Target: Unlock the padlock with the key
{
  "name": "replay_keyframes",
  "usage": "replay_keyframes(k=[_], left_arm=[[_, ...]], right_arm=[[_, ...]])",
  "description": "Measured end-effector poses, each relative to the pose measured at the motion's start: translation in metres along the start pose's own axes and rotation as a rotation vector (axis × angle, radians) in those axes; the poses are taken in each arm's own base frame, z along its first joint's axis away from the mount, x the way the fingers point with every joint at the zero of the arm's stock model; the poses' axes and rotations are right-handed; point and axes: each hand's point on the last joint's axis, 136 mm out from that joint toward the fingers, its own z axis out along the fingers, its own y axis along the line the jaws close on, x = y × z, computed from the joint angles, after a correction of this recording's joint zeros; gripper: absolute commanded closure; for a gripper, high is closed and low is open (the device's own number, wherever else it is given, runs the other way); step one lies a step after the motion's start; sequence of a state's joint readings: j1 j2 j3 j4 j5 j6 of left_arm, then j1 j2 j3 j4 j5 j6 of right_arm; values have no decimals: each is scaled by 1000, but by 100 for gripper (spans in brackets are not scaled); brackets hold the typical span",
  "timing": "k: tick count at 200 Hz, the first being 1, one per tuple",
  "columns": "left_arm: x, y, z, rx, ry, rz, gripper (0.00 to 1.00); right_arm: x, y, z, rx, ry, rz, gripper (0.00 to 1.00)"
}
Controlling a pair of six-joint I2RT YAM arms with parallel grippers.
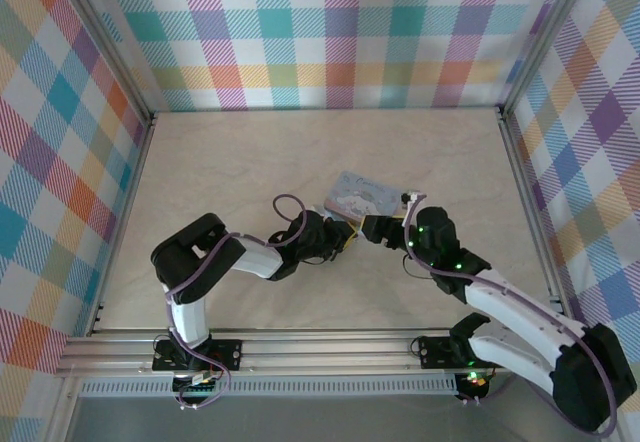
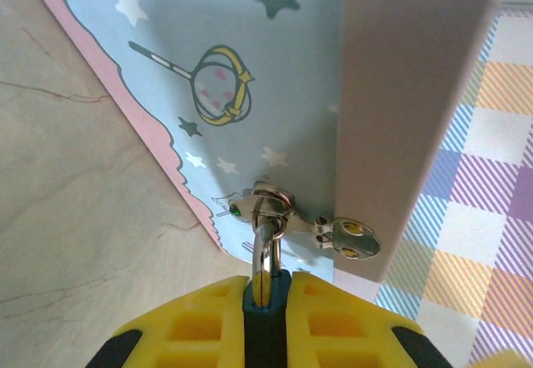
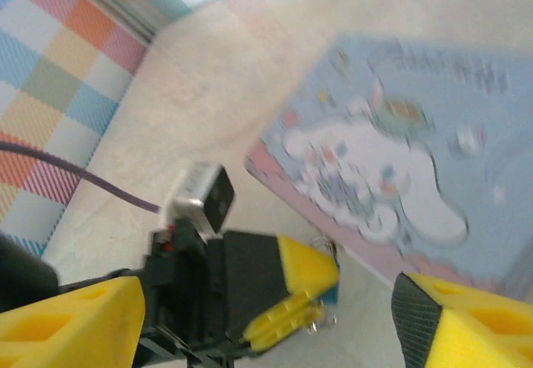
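My left gripper [image 2: 265, 289] is shut on the padlock [image 2: 265, 322], whose dark teal body is pinched between the yellow fingers with the silver shackle pointing away from me. The shackle runs through a small silver clasp on the pale blue tin [image 2: 241, 68]. My right gripper [image 3: 268, 301] is open, its yellow fingers [image 3: 71, 326] spread to either side of the left gripper's tips and the padlock [image 3: 331, 295]. From above, the left gripper [image 1: 340, 232] and right gripper [image 1: 372, 227] meet tip to tip just in front of the tin [image 1: 358, 194].
The tin with the white cartoon dog [image 3: 391, 168] lies flat on the beige tabletop [image 1: 250, 162]. The tin's flat grey side holds part of the clasp. Plaid walls [image 1: 330, 32] close off the back and both sides.
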State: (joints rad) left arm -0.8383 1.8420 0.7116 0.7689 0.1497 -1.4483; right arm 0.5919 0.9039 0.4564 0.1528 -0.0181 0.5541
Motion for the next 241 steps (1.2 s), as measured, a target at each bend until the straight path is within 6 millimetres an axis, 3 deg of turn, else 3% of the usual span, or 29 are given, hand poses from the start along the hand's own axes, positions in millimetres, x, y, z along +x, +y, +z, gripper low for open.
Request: replay_keyframes(k=[22, 42, 76, 99, 148, 199, 241], left_arm=[[2, -3, -2, -26, 9, -9, 100], [3, -9, -4, -31, 15, -12, 100], [4, -20, -9, -19, 17, -18, 100], [5, -24, -10, -13, 18, -23, 100], [5, -26, -11, -19, 18, -25, 100], [6, -28, -11, -15, 26, -24, 100], [6, -28, -11, -15, 26, -24, 100]], right_arm=[[-14, 14, -10, -45, -46, -203, 13], [-14, 18, -14, -59, -47, -344, 10], [-12, 22, -16, -77, -49, -505, 15], [0, 26, -15, -86, -13, -662, 17], [34, 37, -16, -85, 74, -1048, 34], [67, 18, 8, -11, 209, -1292, 45], [73, 1, 20, 57, 228, -1366, 58]])
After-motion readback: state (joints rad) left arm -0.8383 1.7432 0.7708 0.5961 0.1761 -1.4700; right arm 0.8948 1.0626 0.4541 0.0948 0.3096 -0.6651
